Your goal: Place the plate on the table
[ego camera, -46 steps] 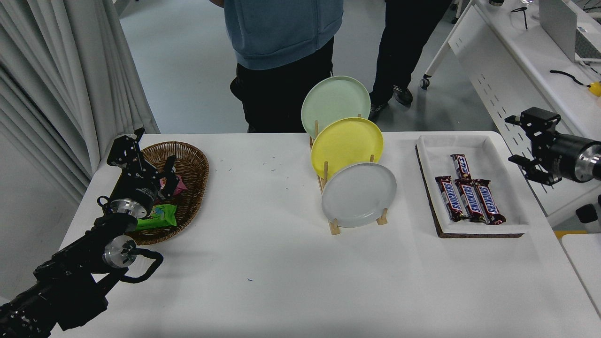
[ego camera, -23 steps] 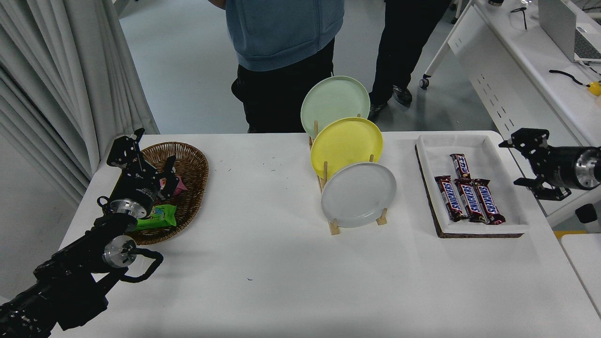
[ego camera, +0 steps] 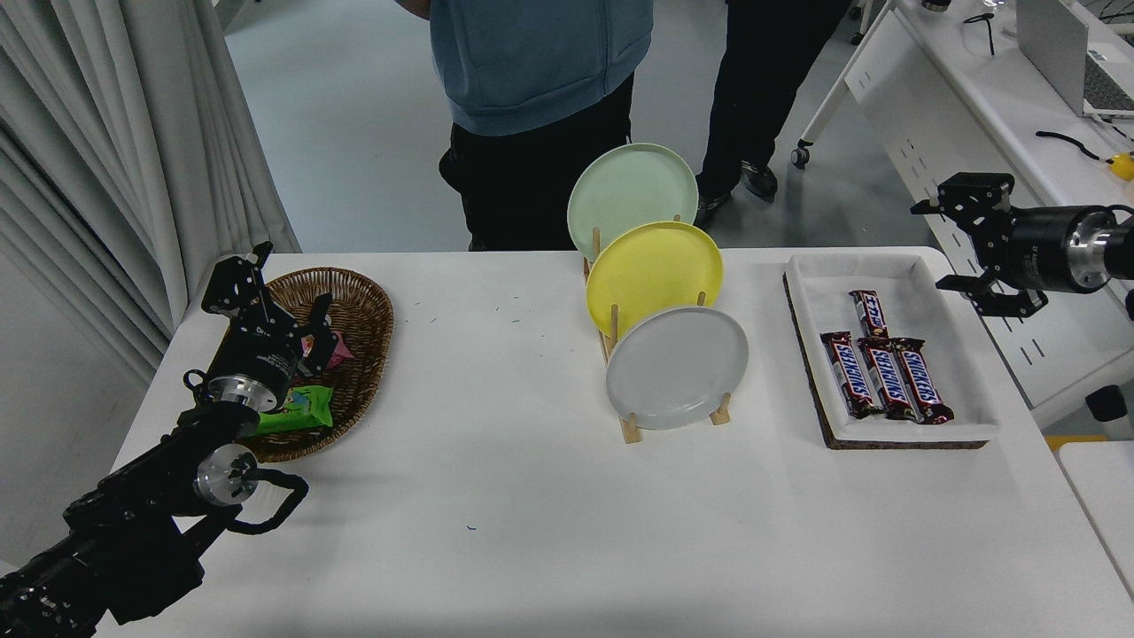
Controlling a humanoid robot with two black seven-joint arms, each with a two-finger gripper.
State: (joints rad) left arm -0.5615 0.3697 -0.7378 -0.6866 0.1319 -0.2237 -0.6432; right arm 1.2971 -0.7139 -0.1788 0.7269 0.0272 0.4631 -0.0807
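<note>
Grey plate [ego camera: 677, 368] stands propped in its rack, well left of the open, empty right end effector [ego camera: 955, 245].

"SNICKERS" reads in white-and-blue lettering on the three brown candy bars [ego camera: 886, 377] lying side by side at the right of the frame; a fourth bar [ego camera: 870, 312] just behind them carries the same lettering, only partly legible.

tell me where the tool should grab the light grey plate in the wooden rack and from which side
Probably the upper right rim of the round light grey plate, coming from the right with the open right tool. It stands on edge at the front of the wooden rack, leaning back toward the yellow plate, so only the rim gives both fingers purchase.
</note>
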